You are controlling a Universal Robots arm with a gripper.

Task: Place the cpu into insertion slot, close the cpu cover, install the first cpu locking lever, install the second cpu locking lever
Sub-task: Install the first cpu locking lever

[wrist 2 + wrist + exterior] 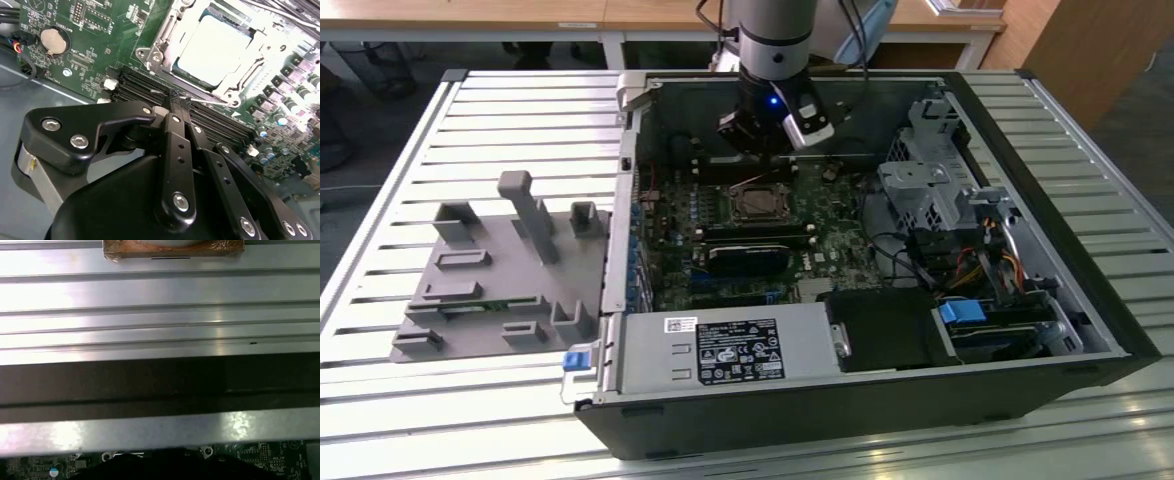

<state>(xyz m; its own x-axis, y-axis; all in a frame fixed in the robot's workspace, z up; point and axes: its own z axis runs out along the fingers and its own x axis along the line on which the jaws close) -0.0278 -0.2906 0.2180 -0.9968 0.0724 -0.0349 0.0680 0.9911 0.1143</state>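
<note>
On slatted metal table (400, 420) | open computer case (854, 412) | wooden desks (480, 12) behind | claw (175, 97) closed near cpu (212, 50), hold unclear

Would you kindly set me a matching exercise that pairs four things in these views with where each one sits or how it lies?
Things:
1. pale silvery-grey square cpu
2. thin silvery metal cpu cover frame
3. round silver coin battery
4. grey plastic fixture block

Places or states:
a. on the slatted metal table, outside the black computer case
b. lying flat, closed around the chip
c. showing through the frame's square window
d. on the green circuit board, apart from the chip

Pairs: 1-c, 2-b, 3-d, 4-a
</note>
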